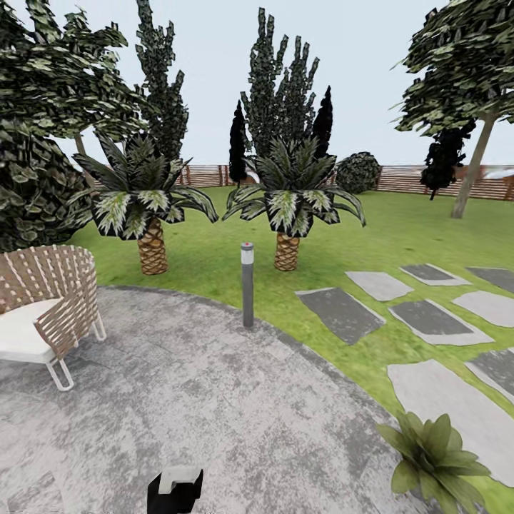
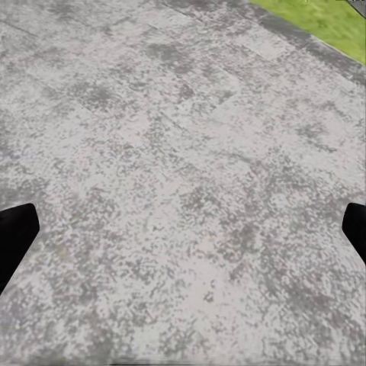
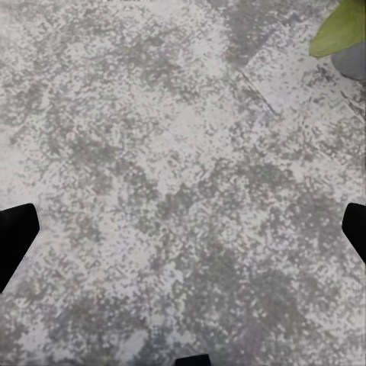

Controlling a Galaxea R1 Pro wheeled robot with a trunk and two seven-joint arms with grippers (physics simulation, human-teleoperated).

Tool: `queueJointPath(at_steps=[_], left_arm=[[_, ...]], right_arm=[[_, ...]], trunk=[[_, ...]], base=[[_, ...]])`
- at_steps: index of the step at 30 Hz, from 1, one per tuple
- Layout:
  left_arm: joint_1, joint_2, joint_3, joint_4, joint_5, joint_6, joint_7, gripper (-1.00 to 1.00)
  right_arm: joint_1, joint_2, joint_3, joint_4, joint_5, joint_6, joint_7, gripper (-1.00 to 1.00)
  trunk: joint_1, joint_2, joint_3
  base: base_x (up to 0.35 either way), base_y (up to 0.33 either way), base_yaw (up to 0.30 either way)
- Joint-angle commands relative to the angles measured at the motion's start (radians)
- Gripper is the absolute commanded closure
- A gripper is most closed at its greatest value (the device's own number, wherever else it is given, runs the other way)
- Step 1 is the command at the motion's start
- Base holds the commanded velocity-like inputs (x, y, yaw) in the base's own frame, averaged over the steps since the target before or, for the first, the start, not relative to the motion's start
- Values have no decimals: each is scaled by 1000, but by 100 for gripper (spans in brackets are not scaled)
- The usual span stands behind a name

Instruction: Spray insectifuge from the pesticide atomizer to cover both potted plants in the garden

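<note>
Left pincer [image 2: 183, 229]: spread wide, black fingertips [image 2: 15, 236] at opposite frame edges, nothing held, above the patio [image 2: 175, 168]; strip of lawn [image 2: 320, 19] beyond.
Right pincer [image 3: 183, 229]: equally wide, empty, over mottled paving; green leaf [image 3: 339, 30] and what may be a grey pot [image 3: 352, 61] near one corner, too cropped to be sure.
Potted plant [image 1: 432, 457]: low rosette at patio edge, beside a stepping slab [image 1: 450, 400].
Bollard lamp [image 1: 247, 284]: upright at patio rim.
Chair [image 1: 46, 307]: woven, white cushion, on the patio's left side.
Palms [image 1: 285, 200]: two, on the lawn before the fence [image 1: 428, 182].
</note>
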Motion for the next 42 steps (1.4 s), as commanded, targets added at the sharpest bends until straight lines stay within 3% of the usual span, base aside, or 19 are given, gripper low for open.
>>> queueJointPath(at_steps=[1,25,42], left_arm=[[-1,0,-1,1,0,-3,-1,-100],[-1,-1,-1,1,0,-3,-1,-100],[-1,-5,-1,1,0,-3,-1,-100]], right_arm=[[0,0,-2,0,0,-3,-1,-100],[0,0,-2,0,0,-7,-1,-100],[0,0,-2,0,0,-8,-1,-100]], trunk=[[0,-1,-1],[0,-1,-1],[0,-1,-1]], base=[[-5,-2,283],[-4,0,287],[-309,0,287]])
